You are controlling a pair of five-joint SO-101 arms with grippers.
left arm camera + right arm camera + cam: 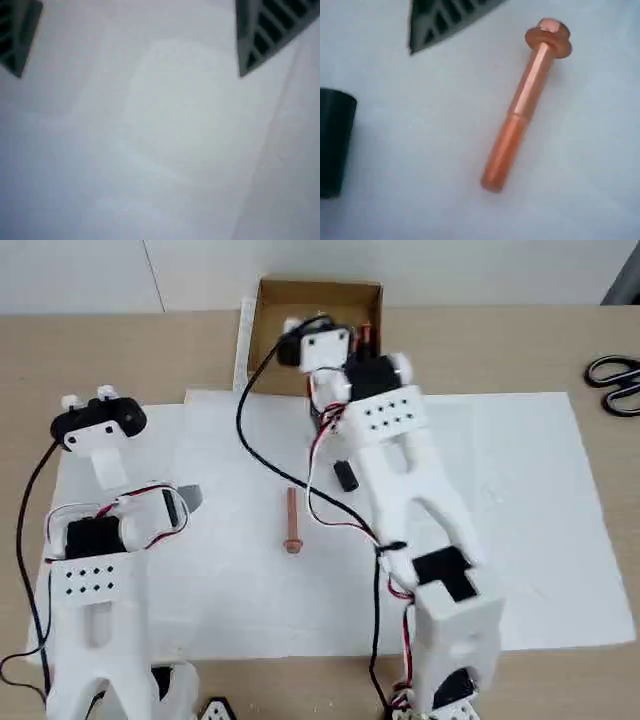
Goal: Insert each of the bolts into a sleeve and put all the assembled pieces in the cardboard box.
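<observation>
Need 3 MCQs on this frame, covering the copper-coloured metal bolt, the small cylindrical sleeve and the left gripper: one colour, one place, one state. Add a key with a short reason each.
1. The small cylindrical sleeve is:
A black
B white
C copper-coloured

2. The copper-coloured metal bolt lies:
A inside the sleeve
B on the white sheet
C on the floor

3. The left gripper is:
A shut on the bolt
B shut on the sleeve
C open

Key:
1 A: it shows black beside the bolt in the right wrist view.
2 B: it lies flat on the sheet, apart from the sleeve.
3 C: in the left wrist view its two fingers stand wide apart, with nothing between them.
</observation>
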